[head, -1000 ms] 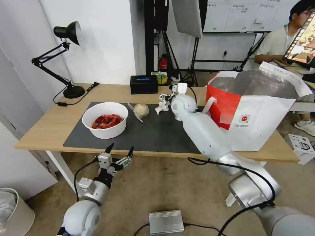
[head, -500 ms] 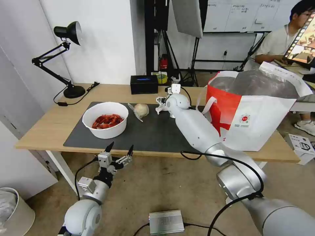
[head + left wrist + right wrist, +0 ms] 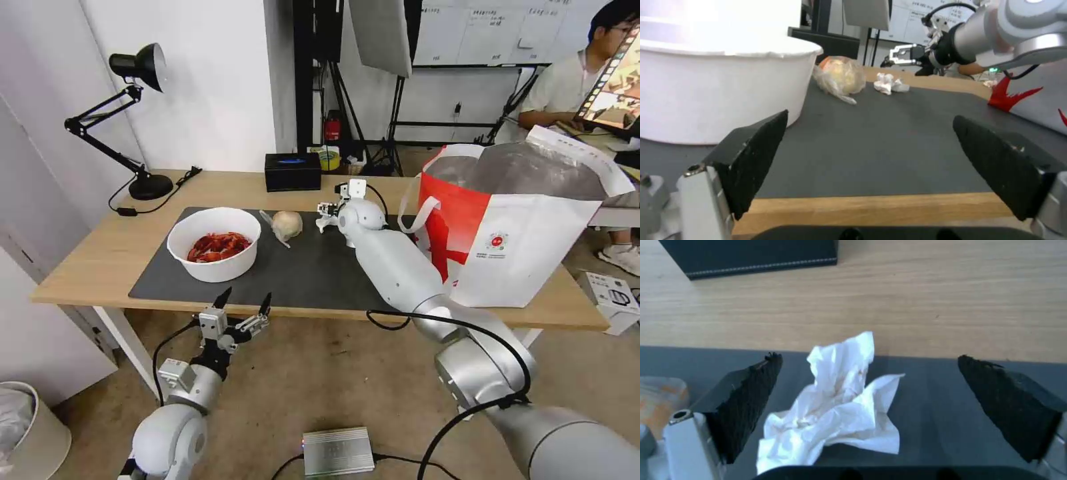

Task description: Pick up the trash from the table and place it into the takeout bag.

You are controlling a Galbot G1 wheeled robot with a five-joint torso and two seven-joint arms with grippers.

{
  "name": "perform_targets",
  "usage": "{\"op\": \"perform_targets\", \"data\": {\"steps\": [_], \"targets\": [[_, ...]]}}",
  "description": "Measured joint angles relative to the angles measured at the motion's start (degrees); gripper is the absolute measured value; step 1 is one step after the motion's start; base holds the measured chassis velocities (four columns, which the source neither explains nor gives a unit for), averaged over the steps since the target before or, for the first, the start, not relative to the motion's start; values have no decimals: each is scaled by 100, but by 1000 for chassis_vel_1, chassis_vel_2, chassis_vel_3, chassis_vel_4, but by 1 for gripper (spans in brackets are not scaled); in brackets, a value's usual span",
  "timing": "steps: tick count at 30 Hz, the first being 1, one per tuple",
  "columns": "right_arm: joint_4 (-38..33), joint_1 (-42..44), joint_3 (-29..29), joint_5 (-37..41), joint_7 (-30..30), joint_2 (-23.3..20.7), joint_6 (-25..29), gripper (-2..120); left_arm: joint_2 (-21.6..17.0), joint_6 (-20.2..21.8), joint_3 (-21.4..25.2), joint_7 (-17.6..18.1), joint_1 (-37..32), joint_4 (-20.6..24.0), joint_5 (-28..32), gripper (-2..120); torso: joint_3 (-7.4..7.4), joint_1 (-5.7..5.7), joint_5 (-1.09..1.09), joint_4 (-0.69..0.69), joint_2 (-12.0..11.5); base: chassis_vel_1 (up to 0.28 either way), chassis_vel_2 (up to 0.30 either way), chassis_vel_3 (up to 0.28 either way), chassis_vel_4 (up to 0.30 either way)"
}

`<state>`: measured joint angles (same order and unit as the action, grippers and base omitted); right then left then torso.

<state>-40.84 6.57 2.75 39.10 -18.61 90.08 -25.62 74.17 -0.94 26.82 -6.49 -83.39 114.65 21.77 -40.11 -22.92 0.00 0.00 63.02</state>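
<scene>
reaching over the mat's far edge, the right gripper (image 3: 869,406) hung with fingers spread on either side of the crumpled tissue (image 3: 840,406), not touching it. the wrapped beige lump (image 3: 287,225) and the bowl of shells (image 3: 213,243) sat on the mat; the takeout bag (image 3: 513,227) stood at the table's right end. the left gripper (image 3: 242,305) waited spread in front of the table's near edge.

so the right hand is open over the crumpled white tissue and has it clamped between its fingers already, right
Not quite. The right hand is open over the crumpled white tissue, but nothing is clamped: the right wrist view shows its black fingers spread wide on either side, with the tissue lying loose on the dark grey mat.
</scene>
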Motion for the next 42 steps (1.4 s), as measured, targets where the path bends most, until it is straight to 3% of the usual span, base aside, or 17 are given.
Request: {"op": "perform_targets", "data": {"steps": [17,26,28,32,36,42], "targets": [[78,85,13,-133,169,-4,88,97,62,-44,-41,-12,-64,4,-76,100,0,0,0,0,0,0,0,0,0],[61,156,18,-141,198,-7,109,64,93,-80,-88,-21,-85,4,-111,100,0,0,0,0,0,0,0,0,0],[61,157,18,-141,198,-7,116,62,94,-80,-92,-23,-88,4,-113,100,0,0,0,0,0,0,0,0,0],[65,157,9,-144,201,-7,171,40,95,-89,-87,-108,-121,5,-132,100,0,0,0,0,0,0,0,0,0],[64,157,4,-143,202,-8,183,31,103,-90,-91,-119,-120,3,-135,100,0,0,0,0,0,0,0,0,0],[53,170,-2,-134,204,-10,190,6,139,-93,-135,-122,-105,-19,-165,100,0,0,0,0,1,0,0,0,0]]}}
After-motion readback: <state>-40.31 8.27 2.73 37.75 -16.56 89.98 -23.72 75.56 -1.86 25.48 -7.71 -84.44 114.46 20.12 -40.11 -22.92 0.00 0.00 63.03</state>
